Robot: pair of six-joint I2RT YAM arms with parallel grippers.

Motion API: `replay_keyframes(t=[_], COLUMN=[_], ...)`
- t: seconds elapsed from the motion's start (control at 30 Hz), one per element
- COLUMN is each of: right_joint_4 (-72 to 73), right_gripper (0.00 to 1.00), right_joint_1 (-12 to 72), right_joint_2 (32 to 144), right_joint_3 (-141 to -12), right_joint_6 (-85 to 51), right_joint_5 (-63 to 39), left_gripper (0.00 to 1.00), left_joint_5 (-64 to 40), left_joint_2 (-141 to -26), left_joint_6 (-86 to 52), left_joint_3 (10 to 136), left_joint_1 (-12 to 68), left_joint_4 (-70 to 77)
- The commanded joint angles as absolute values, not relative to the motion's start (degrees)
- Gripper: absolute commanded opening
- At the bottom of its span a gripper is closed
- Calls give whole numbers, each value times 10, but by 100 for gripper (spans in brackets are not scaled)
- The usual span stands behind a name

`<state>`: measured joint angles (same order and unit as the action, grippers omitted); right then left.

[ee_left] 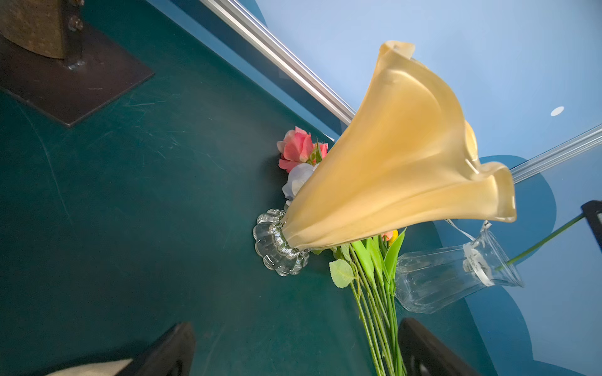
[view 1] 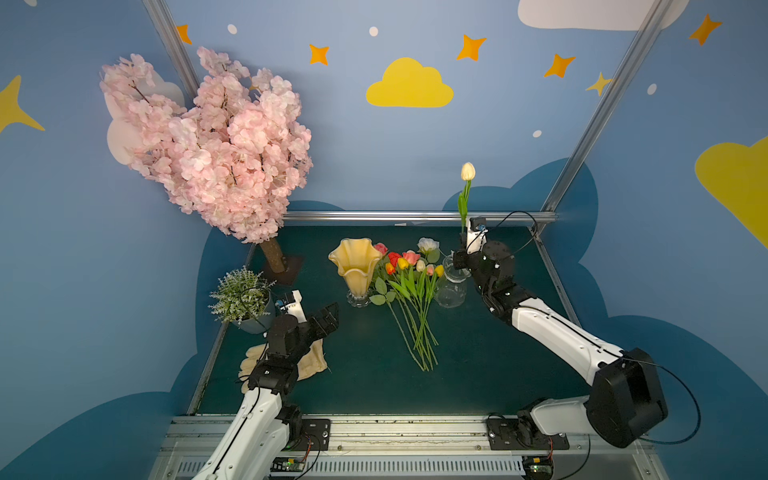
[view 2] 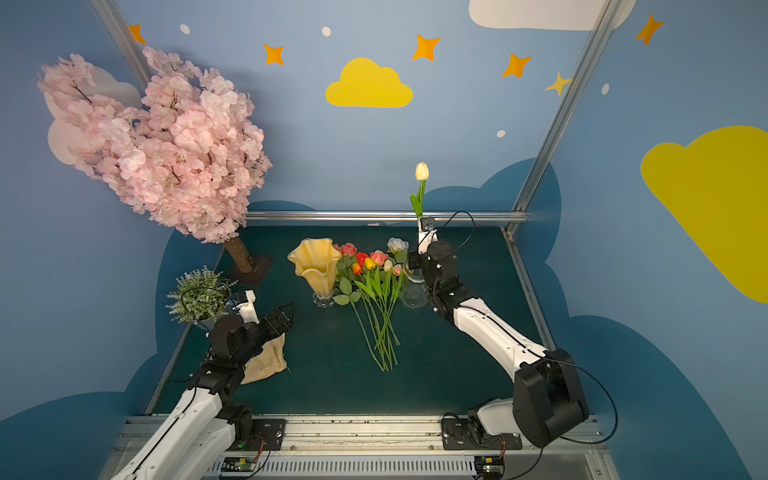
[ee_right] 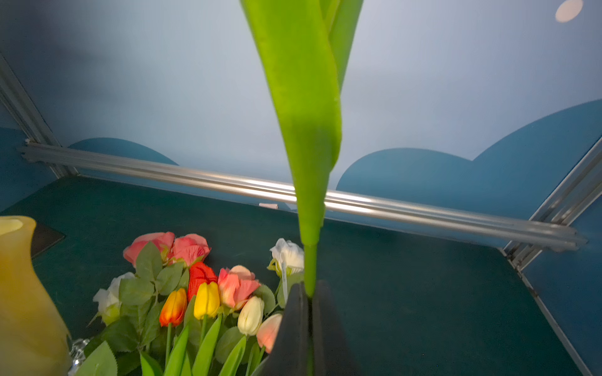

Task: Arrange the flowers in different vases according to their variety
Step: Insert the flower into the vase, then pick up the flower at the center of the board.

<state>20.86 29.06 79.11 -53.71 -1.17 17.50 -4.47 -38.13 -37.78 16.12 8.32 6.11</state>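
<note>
**Top views.** Take the amber vase (view 1: 356, 259) as your reference. It stands upright, and no flower shows in it. The loose flowers (view 1: 409, 286), roses and tulips mixed, lie on the green mat (view 1: 478, 365) just beside it and are not yet sorted. The clear vase (view 1: 452, 286) stands on the far side of that pile from the amber vase. The right gripper (view 1: 462, 243) sits above the clear vase's mouth, clamped on the stem of a cream tulip (view 1: 468, 171). The tulip is held upright, bloom on top, most likely so the stem can go straight down into the narrow mouth. The left gripper (view 1: 326, 318) hangs on the amber vase's other side, nearer the robot base. Its jaws are spread and hold nothing.

**Left wrist view.** The two spread fingers frame the amber vase, apparently lined up on it. Beyond it, the tulip's stem reaches the clear vase's rim. You cannot tell how deep it enters.

**Right wrist view.** The jaws are pressed together on the stem below the leaf. The pile lies between them and the amber vase.

**Judgement.** This tulip is being seated. Watch for the leaf snagging the rim.
</note>
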Motion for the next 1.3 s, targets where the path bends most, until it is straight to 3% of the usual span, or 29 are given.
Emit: replay_keyframes(t=[0.0, 0.03, 0.07, 0.17, 0.27, 0.43, 0.63, 0.7, 1.27], right_joint_4=[222, 221, 218, 195, 149, 27, -41, -64, -124], right_gripper=[0, 3, 14, 32, 40, 63, 78, 90, 96], right_joint_1=[290, 290, 290, 290, 290, 290, 290, 290, 291], right_joint_2=[775, 773, 769, 743, 709, 646, 577, 551, 344], right_joint_3=[-505, -498, -490, -479, -483, -507, -485, -473, -290], right_joint_6=[-50, -52, -52, -61, -76, -94, -86, -91, -169], right_joint_5=[167, 163, 159, 145, 132, 103, 68, 64, 18], left_gripper=[100, 100, 100, 100, 100, 100, 100, 100, 100], left_joint_5=[-37, -36, -36, -36, -30, -19, -34, -41, -74], left_joint_2=[-374, -375, -375, -377, -378, -389, -395, -396, -374], left_joint_6=[-378, -379, -381, -382, -386, -390, -394, -394, -415], left_joint_3=[153, 153, 152, 151, 147, 145, 149, 150, 142], left_joint_1=[84, 84, 84, 85, 85, 86, 86, 86, 92], left_joint_4=[73, 73, 73, 76, 82, 82, 83, 83, 72])
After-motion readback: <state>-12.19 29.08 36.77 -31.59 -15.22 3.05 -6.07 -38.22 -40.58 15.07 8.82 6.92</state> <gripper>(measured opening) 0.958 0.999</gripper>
